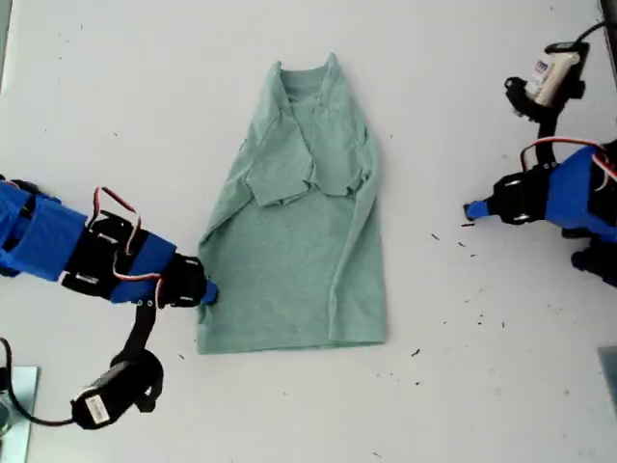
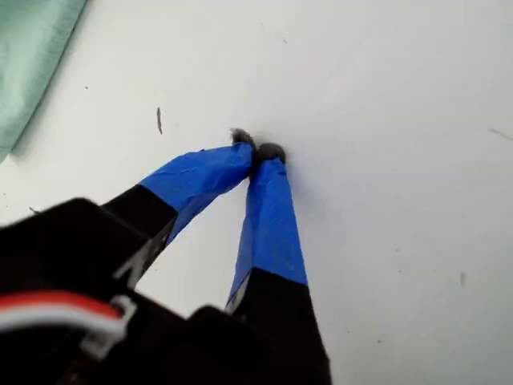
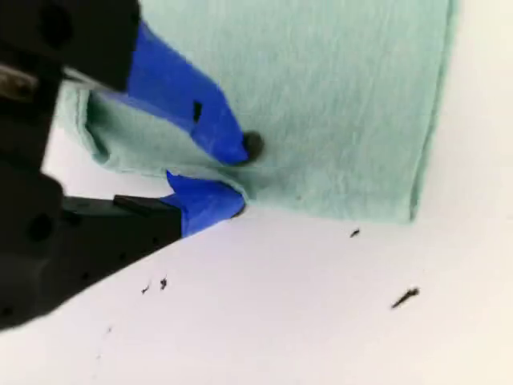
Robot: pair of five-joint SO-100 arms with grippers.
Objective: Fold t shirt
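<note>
Second arm: enters from the exterior view's left, blue and black body, red and white wires looped over it, a black motor hanging below toward the lower edge of that view.
My second gripper (image 1: pixel 205 290): at the t shirt's edge on the exterior view's left, low down near the hem corner. In the second wrist view (image 3: pixel 239 175) the two blue-taped jaws sit one above and one below a lifted fold of the cloth edge, closing on it, with a small gap still between the tips.
T shirt (image 1: pixel 294 241): pale sage-green knit, lying flat in the middle of the table in the exterior view, collar toward the top of that view, hem toward the bottom. Both sides are folded inward, so the outline is a tall narrow shape; the short sleeves lie turned in across the chest. Seen again in the second wrist view (image 3: pixel 337 96), and as a corner in the first wrist view (image 2: pixel 32 56).
Table (image 1: pixel 125 106): white, plain, with small dark specks scattered on it, mostly toward the exterior view's lower right.
My first gripper (image 1: pixel 472 209): on the exterior view's right, well apart from the t shirt, over bare table. In the first wrist view (image 2: pixel 258 152) the blue-taped jaws meet at their dark tips with nothing between them.
First arm: blue and black, entering from the exterior view's right edge, red wire over it, a white and black motor above it in that view.
</note>
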